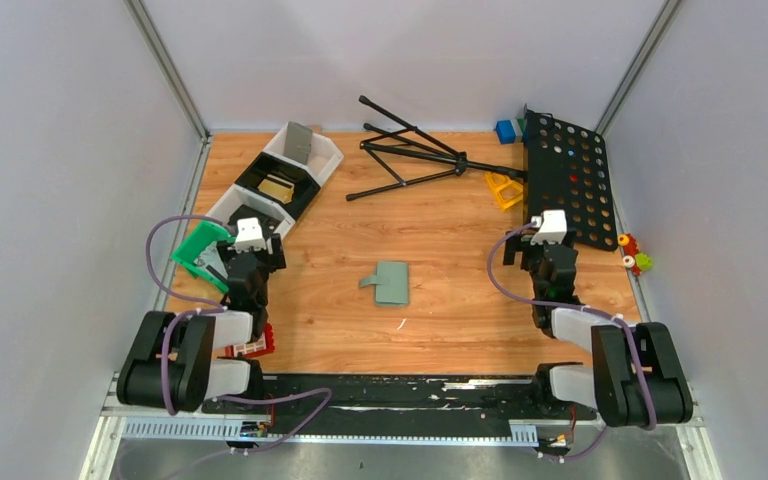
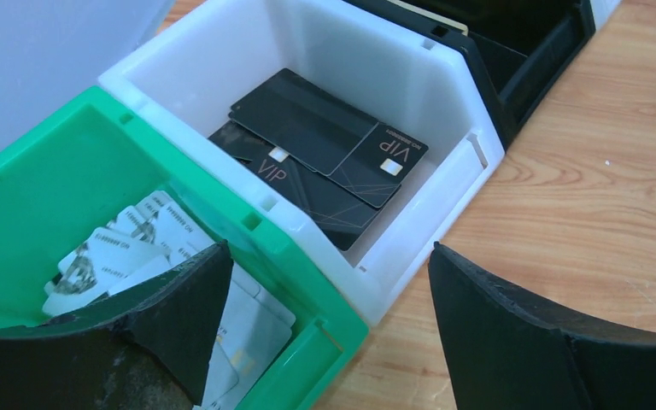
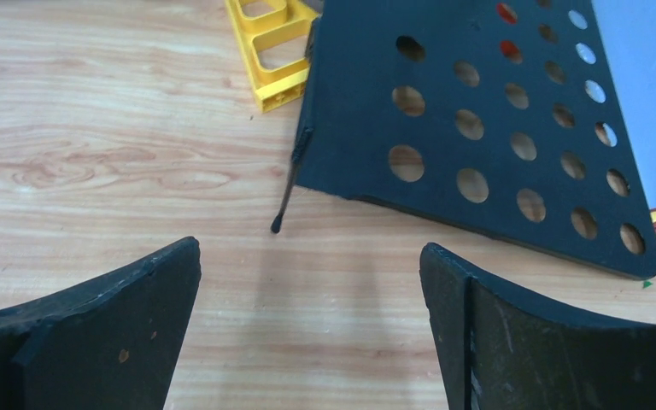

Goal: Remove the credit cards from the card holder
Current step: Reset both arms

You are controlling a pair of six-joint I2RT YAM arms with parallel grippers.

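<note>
Holder (image 1: 392, 282) flat mid-table, flap (image 1: 367, 281) pointing left, long axis roughly near-far; well apart from both grippers, neither clearly nearer. Left gripper (image 2: 329, 273) wide, empty, above green bin (image 2: 51, 171) of whitish cards (image 2: 120, 248); black VIP cards (image 2: 316, 137) in white bin (image 2: 393, 51) beside. Right gripper (image 3: 307, 256) wide, empty, by pegboard (image 3: 359, 111).
</note>
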